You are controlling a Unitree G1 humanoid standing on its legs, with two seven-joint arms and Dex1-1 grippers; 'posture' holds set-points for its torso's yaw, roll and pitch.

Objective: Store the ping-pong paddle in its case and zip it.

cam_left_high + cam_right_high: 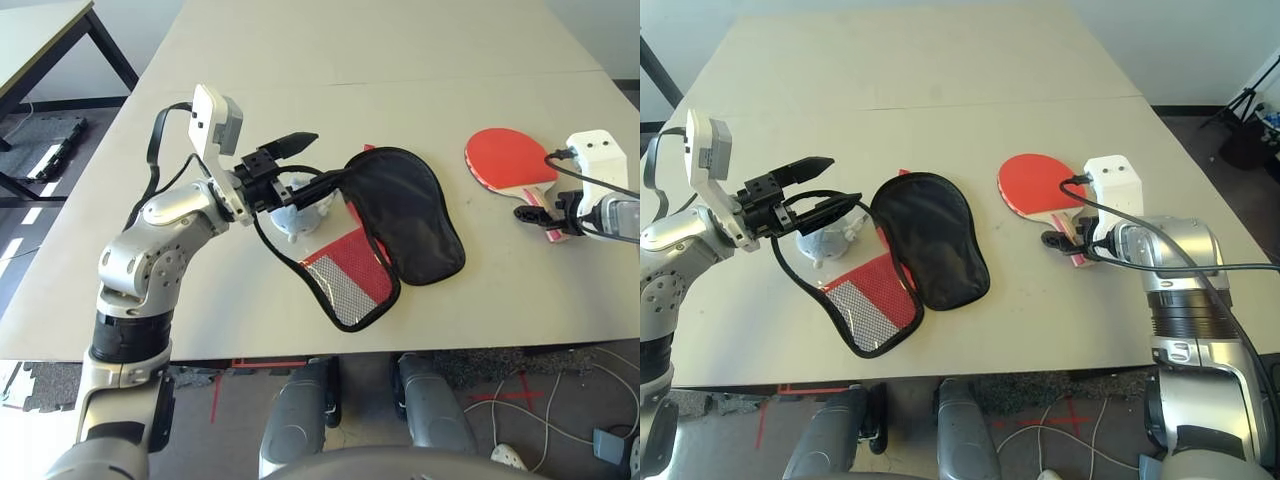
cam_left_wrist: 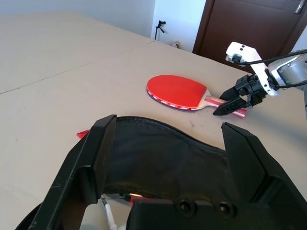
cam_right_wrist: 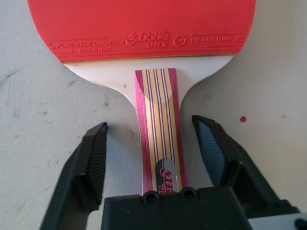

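The ping-pong paddle [image 1: 505, 158] lies flat at the right of the table, red face up, its striped handle [image 3: 156, 124] pointing toward me. My right gripper [image 3: 149, 123] is low over the handle, one finger on each side with a gap on both sides, so it is open and not gripping. The case [image 1: 410, 220] lies unzipped in the middle, black lining up, with its red mesh half [image 1: 350, 275] nearer me. My left gripper [image 1: 322, 160] hovers open at the case's left edge. The black zipper edging hangs by its lower finger, and the lining [image 2: 163, 153] spans between the fingers.
A small pale-blue plush toy [image 1: 295, 215] sits under the left gripper beside the case. A black cable runs from the right wrist [image 1: 1160, 265]. The beige table [image 1: 300, 60] stretches far back. A second table [image 1: 40, 30] stands off to the far left.
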